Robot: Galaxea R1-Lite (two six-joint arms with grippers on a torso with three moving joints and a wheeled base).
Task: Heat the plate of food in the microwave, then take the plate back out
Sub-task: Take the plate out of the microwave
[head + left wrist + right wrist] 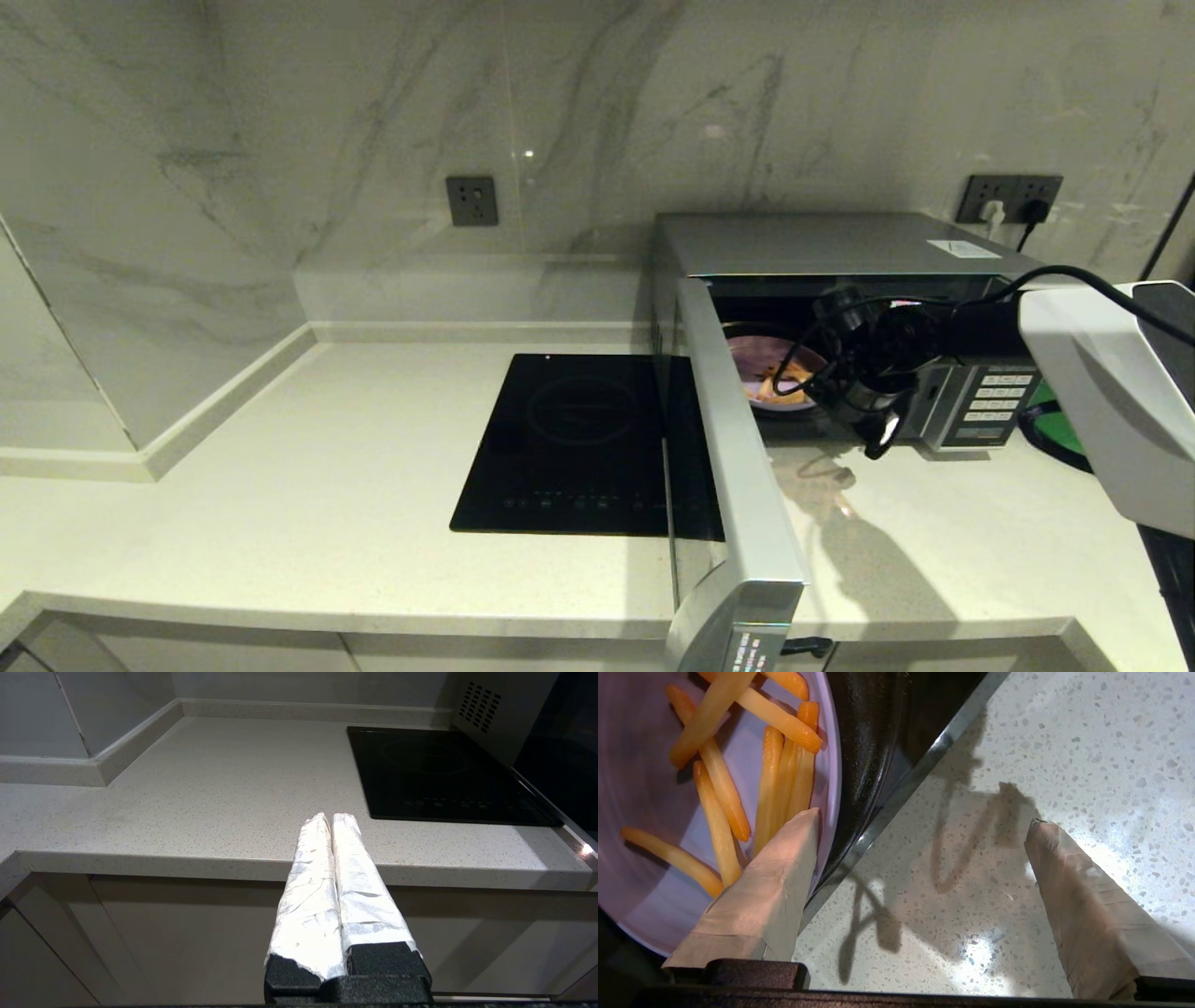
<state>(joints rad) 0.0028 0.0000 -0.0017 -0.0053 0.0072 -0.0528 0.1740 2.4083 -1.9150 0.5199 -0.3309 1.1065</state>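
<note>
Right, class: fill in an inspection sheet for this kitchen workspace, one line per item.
Surface: pale speckled countertop, bare in front of the microwave.
Job's things: microwave door swung open; plate of food with fries sits inside.
Clutter: black induction cooktop; green item right of the microwave, partly hidden.
Grippers: right gripper open at the microwave mouth, one finger over the plate's rim; left gripper shut, parked at the counter edge.
Cables: black cable along the right arm; plugs in wall socket.
Surroundings: marble-look wall, second socket.
</note>
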